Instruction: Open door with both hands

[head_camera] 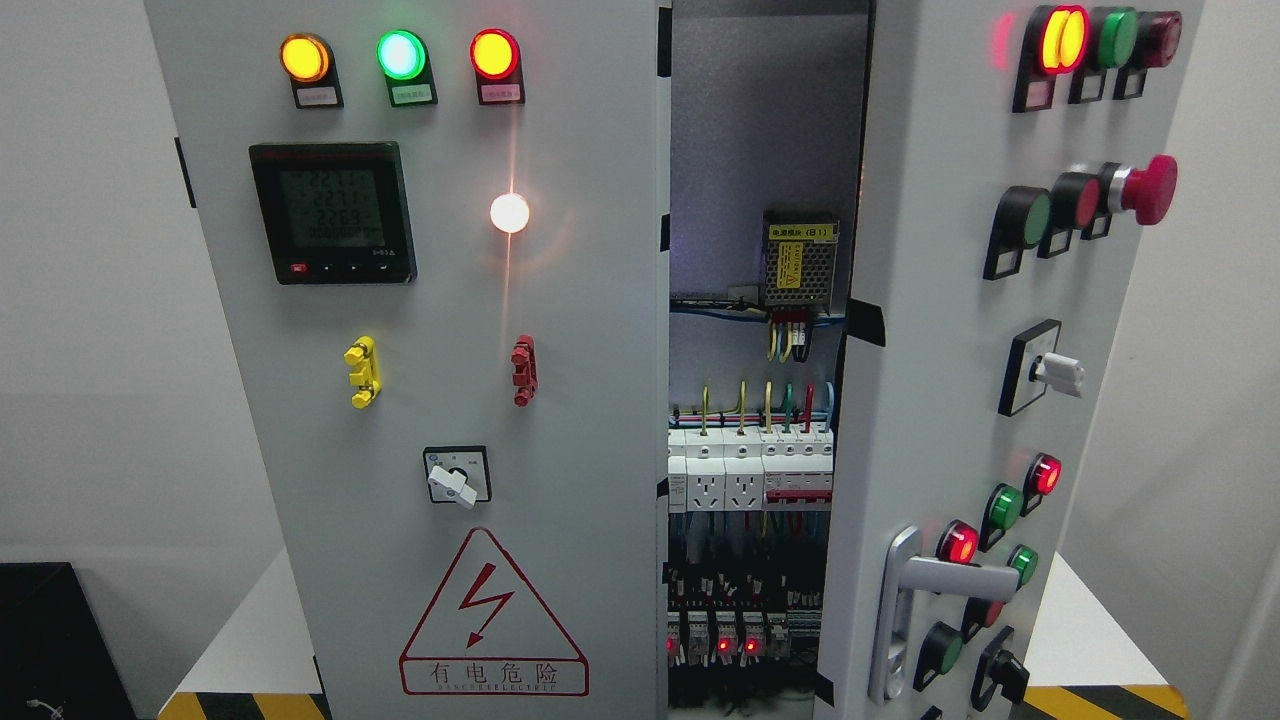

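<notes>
left door (420,400): warning triangle (493,620) "有电危险" | meter (332,212): 2231/2217/2263, blurry

Grey cabinet doors (600,400) with amber, green, red lamps (400,55)

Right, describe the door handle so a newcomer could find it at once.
Start at the grey right-hand cabinet door, which stands swung open and carries rows of coloured push buttons. Go down to its lower left corner: the silver metal lever handle sits there on a tall narrow backplate. Unlike the round lit buttons beside it, it is a plain horizontal bar pointing right.
</notes>
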Tool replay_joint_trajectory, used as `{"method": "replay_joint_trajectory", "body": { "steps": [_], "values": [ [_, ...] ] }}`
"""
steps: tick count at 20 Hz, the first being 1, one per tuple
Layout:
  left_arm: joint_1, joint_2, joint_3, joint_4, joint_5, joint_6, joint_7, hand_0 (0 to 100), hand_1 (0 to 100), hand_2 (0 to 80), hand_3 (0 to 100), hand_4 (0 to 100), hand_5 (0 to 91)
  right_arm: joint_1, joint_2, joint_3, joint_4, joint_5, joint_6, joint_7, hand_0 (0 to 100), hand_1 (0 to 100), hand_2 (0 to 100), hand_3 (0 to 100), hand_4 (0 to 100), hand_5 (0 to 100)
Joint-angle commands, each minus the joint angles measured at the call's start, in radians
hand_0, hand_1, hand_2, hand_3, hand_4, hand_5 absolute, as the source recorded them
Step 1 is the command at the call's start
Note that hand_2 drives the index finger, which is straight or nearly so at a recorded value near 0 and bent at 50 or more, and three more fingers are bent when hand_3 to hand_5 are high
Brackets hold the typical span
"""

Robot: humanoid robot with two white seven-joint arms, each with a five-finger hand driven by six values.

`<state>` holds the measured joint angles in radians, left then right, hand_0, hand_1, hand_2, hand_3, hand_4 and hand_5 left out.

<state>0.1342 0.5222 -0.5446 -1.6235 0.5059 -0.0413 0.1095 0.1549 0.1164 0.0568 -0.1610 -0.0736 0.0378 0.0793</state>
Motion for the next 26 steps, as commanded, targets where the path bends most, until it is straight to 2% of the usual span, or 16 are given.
{"method": "replay_joint_trajectory", "body": {
  "steps": [1, 8, 13, 15, 21, 24, 26],
  "values": [
    [-0.088, 0.264, -0.133, -0.364, 0.118, -0.011, -0.001, 0, 0, 0.0, 0, 0, 0.0, 0.0, 0.0, 0.0, 0.0, 0.0, 0.001, -0.001, 19, 0, 0, 0, 0, 0],
    [-0.258, 0.283, -0.133, -0.45, 0.276, -0.014, -0.004, 0, 0, 0.0, 0, 0, 0.0, 0.0, 0.0, 0.0, 0.0, 0.0, 0.001, -0.001, 19, 0, 0, 0, 0, 0],
    [-0.389, 0.278, -0.167, -0.454, 0.333, -0.008, -0.045, 0, 0, 0.0, 0, 0, 0.0, 0.0, 0.0, 0.0, 0.0, 0.0, 0.001, -0.001, 19, 0, 0, 0, 0, 0],
    [-0.473, 0.285, -0.216, -0.454, 0.351, -0.008, -0.045, 0, 0, 0.0, 0, 0, 0.0, 0.0, 0.0, 0.0, 0.0, 0.0, 0.001, -0.001, 19, 0, 0, 0, 0, 0],
    [-0.691, 0.283, -0.284, -0.454, 0.511, -0.006, -0.044, 0, 0, 0.0, 0, 0, 0.0, 0.0, 0.0, 0.0, 0.0, 0.0, 0.001, -0.001, 19, 0, 0, 0, 0, 0],
    [-0.8, 0.285, -0.31, -0.454, 0.558, -0.005, -0.042, 0, 0, 0.0, 0, 0, 0.0, 0.0, 0.0, 0.0, 0.0, 0.0, 0.001, 0.0, 19, 0, 0, 0, 0, 0],
    [-0.869, 0.285, -0.327, -0.454, 0.615, -0.005, -0.042, 0, 0, 0.0, 0, 0, 0.0, 0.0, 0.0, 0.0, 0.0, 0.0, 0.001, -0.001, 19, 0, 0, 0, 0, 0]
  ]
}}
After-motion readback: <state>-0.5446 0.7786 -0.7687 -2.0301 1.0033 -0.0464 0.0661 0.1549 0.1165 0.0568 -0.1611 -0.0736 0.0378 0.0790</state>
